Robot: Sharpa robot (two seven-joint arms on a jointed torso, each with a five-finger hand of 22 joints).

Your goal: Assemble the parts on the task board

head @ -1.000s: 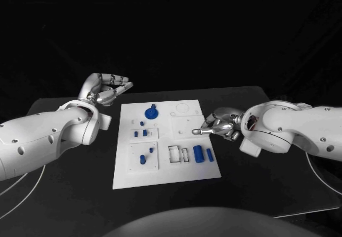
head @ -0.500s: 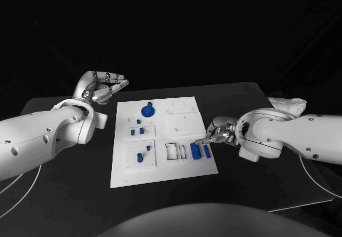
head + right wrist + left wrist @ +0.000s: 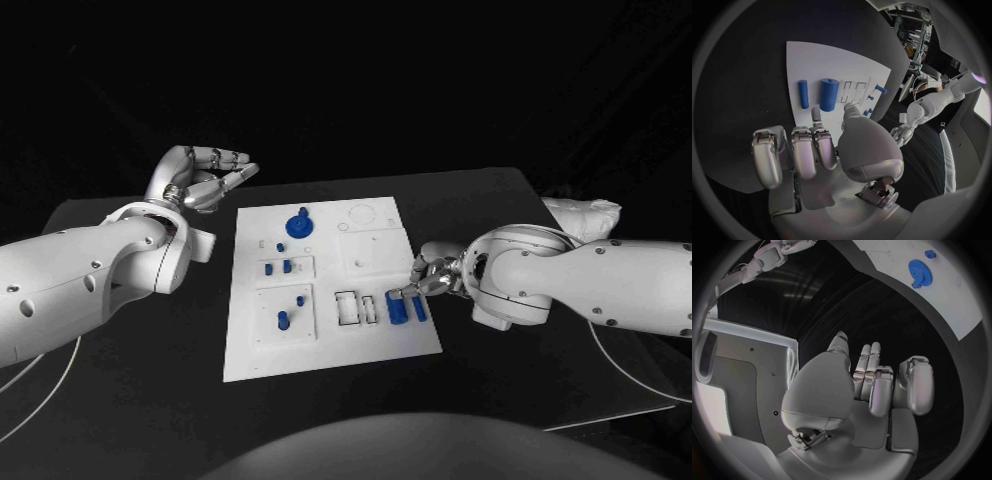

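The white task board lies in the middle of the black table. On it sit a blue gear, small blue pegs, two more blue pieces, and near its right edge a thick blue cylinder beside a thinner one. My right hand hovers at the board's right edge, just above those cylinders, one fingertip and the thumb apart and reaching toward the thick cylinder; it holds nothing. My left hand is raised beyond the board's far left corner, fingers curled in, empty.
Empty rectangular slots lie just left of the cylinders. The left wrist view shows the gear on the board's corner, well away from the left hand. Bare black table surrounds the board.
My right hand has come in toward the board's right edge and down to the two blue cylinders. The left hand stays where it was. The camera shifted slightly.
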